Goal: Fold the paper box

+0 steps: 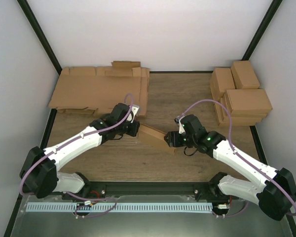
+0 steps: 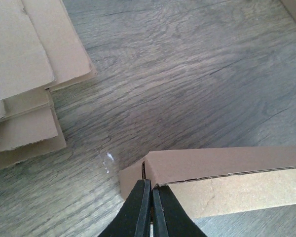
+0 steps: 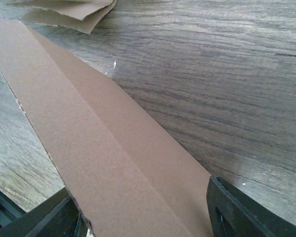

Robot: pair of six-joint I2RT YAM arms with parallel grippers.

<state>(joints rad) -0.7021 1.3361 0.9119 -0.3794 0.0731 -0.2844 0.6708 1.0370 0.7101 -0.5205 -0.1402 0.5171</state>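
The paper box (image 1: 155,137) is a long, narrow brown cardboard piece, partly folded, lying slantwise between the two arms at mid table. My left gripper (image 1: 137,127) is at its far-left end. In the left wrist view the gripper (image 2: 152,190) is shut, pinching the thin end wall at the corner of the paper box (image 2: 227,163). My right gripper (image 1: 171,139) is at the near-right end. In the right wrist view the gripper (image 3: 143,192) stands wide, and the paper box (image 3: 113,148) fills the gap, with a finger against each long edge.
A pile of flat brown cardboard sheets (image 1: 98,91) lies at the back left, close behind the left gripper, with its edges showing (image 2: 24,74) (image 3: 74,12). Stacked closed brown boxes (image 1: 241,96) stand at the back right. Walls and black frame posts bound the table.
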